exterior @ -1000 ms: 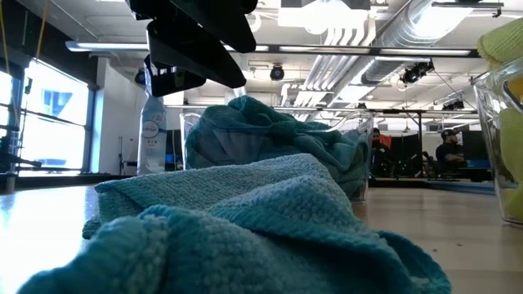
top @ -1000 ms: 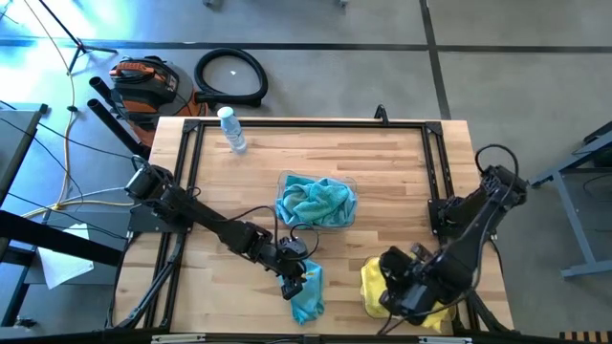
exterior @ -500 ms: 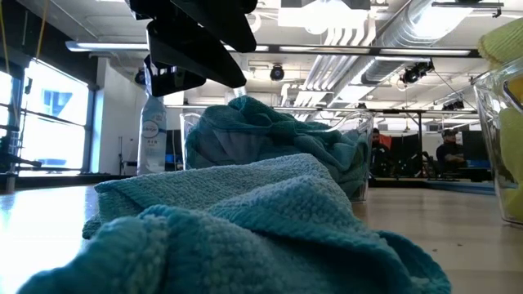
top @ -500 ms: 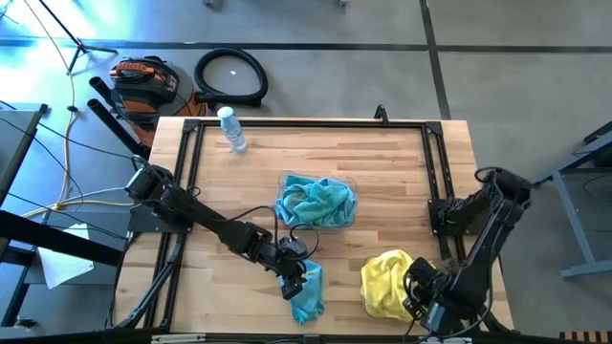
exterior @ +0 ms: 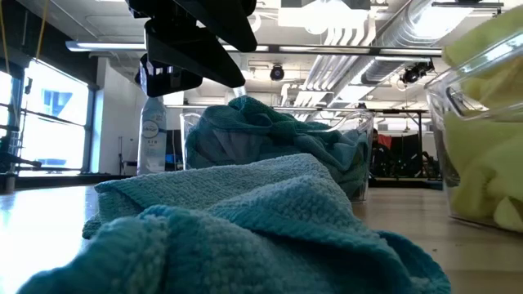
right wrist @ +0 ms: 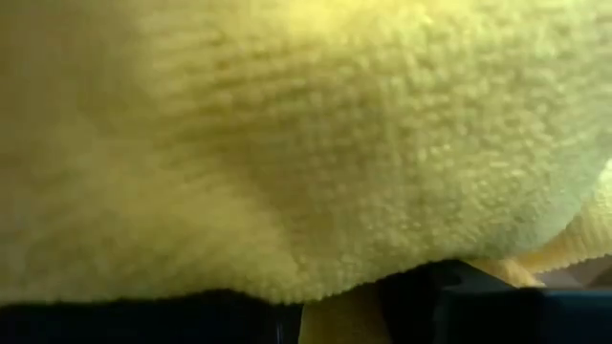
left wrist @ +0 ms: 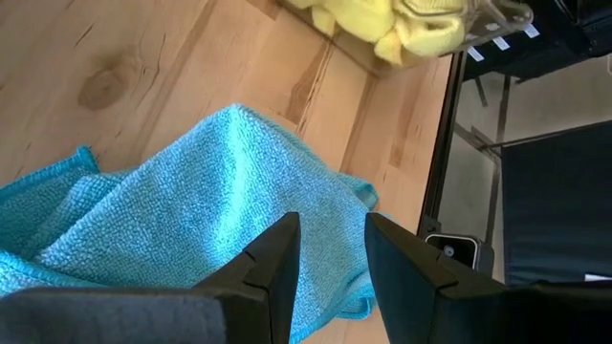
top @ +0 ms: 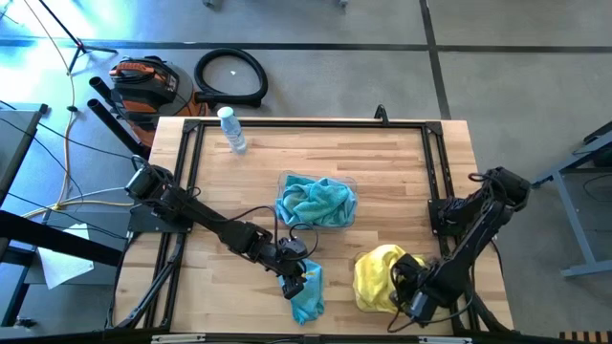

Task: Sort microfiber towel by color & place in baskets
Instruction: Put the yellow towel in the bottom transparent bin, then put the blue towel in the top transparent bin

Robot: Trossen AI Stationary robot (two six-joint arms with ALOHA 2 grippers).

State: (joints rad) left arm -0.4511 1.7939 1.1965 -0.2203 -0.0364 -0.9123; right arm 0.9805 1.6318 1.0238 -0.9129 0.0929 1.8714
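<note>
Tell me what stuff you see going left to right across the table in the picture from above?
Clear bottle → left gripper → loose teal towel → yellow towels → right gripper.

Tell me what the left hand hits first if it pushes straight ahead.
Most likely the loose teal towel: the left hand has its fingers open and apart just above it, pointing onto it. How close is unclear.

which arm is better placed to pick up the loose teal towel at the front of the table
Left. The left gripper hangs open right over the loose teal towel; the right gripper is busy at the yellow towels.
</note>
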